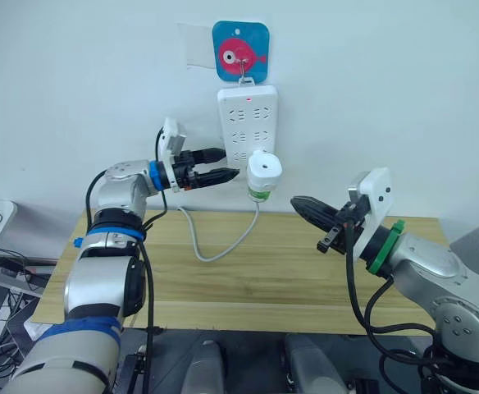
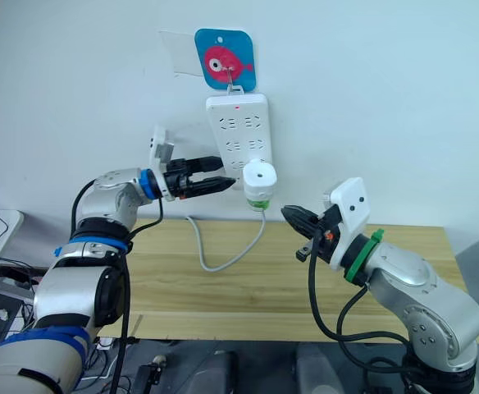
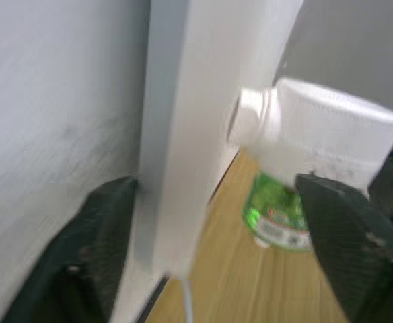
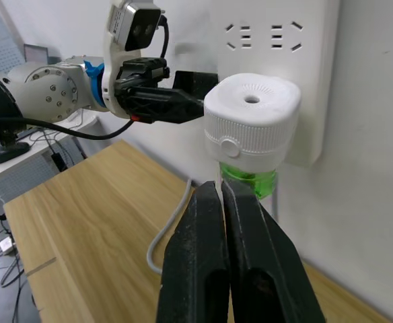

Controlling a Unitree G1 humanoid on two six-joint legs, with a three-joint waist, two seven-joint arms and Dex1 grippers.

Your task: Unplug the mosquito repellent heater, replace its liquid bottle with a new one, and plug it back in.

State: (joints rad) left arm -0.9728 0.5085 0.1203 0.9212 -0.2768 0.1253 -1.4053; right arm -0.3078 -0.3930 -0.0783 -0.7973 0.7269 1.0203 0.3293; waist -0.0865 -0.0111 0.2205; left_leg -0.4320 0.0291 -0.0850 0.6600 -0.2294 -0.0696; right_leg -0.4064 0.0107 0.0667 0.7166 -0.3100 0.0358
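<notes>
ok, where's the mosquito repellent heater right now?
In the left eye view the mosquito repellent heater is plugged into the lower end of the power strip hanging on the wall, above the table's far edge, with the left gripper just to its left.

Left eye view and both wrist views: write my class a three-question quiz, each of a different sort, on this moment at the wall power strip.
1. True or false: the small white rounded plastic heater sits plugged into the long white wall-hung power strip.
2. Which gripper is open? A. left gripper B. right gripper
3. Fill in: the liquid bottle under the heater is ____ in colour.

Key: 1 true; 2 A, with the right gripper's fingers shut together below the heater; 3 green.
</notes>
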